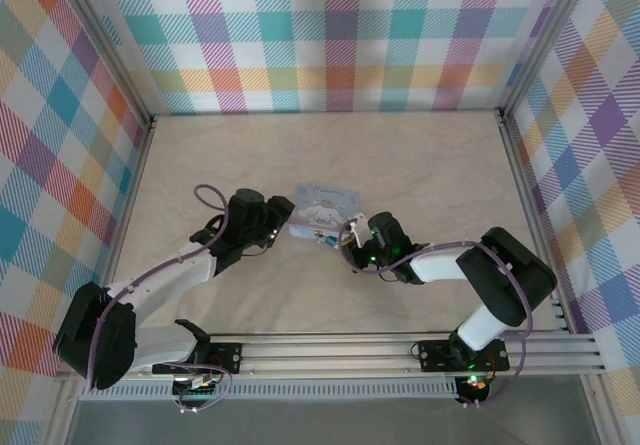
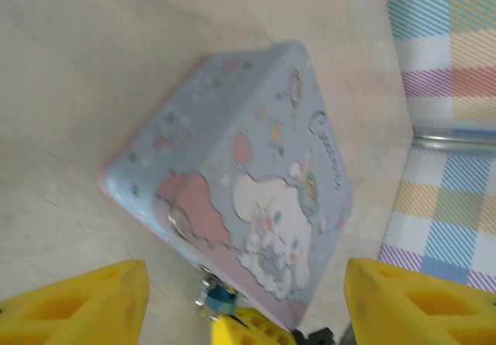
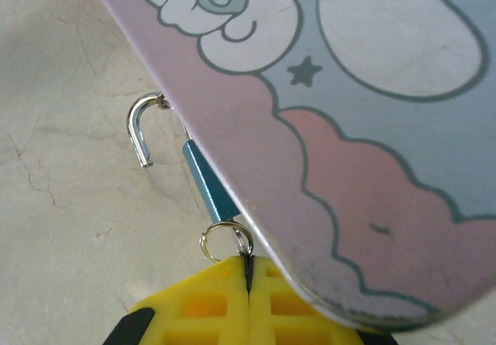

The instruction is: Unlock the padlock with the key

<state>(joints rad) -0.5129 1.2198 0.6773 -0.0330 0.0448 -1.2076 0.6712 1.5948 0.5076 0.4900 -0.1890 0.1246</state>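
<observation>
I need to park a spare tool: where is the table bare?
Bare: the far strip of table between the tin and the back wall, and the far right corner. Crowded: at the tin, between left gripper and right gripper.

we see a pale blue cartoon tin [image 1: 322, 208] mid-table | beige tabletop [image 1: 400, 160] under it | we find plaid wall [image 1: 340, 35] at its 12 o'clock

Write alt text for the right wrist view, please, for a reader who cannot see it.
The shut right gripper pinches a dark sliver, apparently the key, by a metal ring at the end of a small blue padlock whose silver shackle hangs open. The padlock sits at the edge of a blue-and-pink cartoon tin on a pale table.
</observation>
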